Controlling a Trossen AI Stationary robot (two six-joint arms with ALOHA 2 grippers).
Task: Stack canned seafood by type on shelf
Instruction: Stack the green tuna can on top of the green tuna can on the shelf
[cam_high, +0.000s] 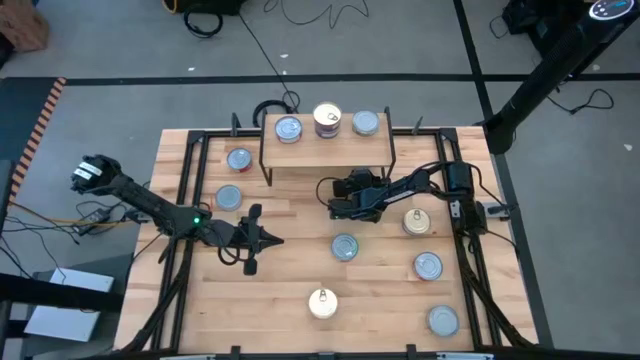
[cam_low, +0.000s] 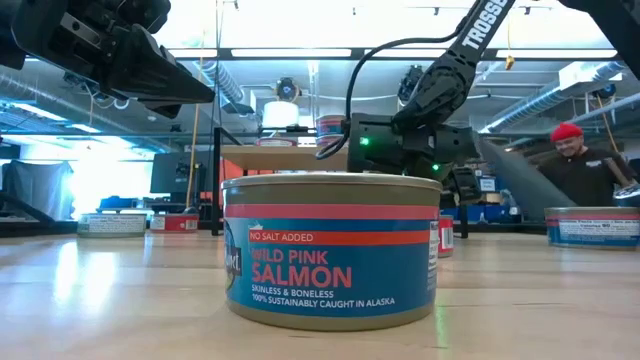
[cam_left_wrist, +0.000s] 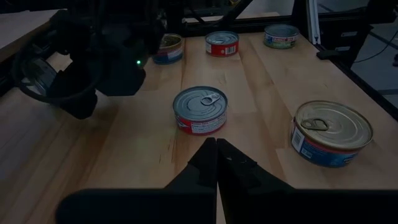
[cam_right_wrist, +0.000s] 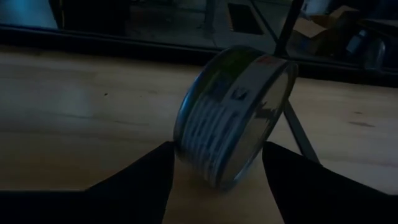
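The overhead picture is evenly lit, with soft shadows on the desk (cam_high: 300, 250). At desk height, ceiling strip lights (cam_low: 300, 52) and bright windows glare — the background blurs. Both wrist pictures are dim — the tilted can (cam_right_wrist: 233, 115) slightly soft.

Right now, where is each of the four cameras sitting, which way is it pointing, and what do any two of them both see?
High: overhead, looking down on table, shelf, both arms.
Low: table level, facing a salmon tin; arms above, a person behind.
Left wrist: past the shut left claw at a red tin.
Right wrist: right claw around a tilted tin.
Shared: the red tin also shows in high.
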